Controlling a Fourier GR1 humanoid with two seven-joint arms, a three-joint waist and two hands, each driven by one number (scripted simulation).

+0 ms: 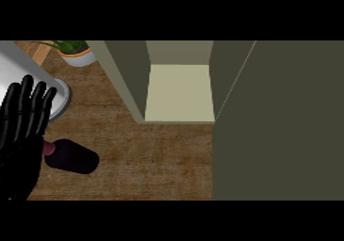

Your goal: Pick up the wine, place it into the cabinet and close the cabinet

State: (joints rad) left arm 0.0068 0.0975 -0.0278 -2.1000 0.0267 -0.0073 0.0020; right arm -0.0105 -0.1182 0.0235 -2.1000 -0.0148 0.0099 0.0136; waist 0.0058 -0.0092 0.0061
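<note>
Hand: we see the glossy black left hand point(21, 136) at the frame's left edge.
Bottle: the dark maroon wine bottle point(71, 156), paler pink at its neck, lower left.
Counter: mottled brown wood-grain countertop point(153, 160).
Cabinet: olive-green open cabinet point(285, 117), with a pale cream shelf point(180, 93), centre and right.
Plant: green leafy plant in a white pot point(77, 52), upper left.

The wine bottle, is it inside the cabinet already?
No, the wine bottle stands on the counter, outside the open cabinet.

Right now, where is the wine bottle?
In the head view, the wine bottle stands upright on the wooden counter at lower left, beside the open left robot hand, left of the cabinet.
</note>
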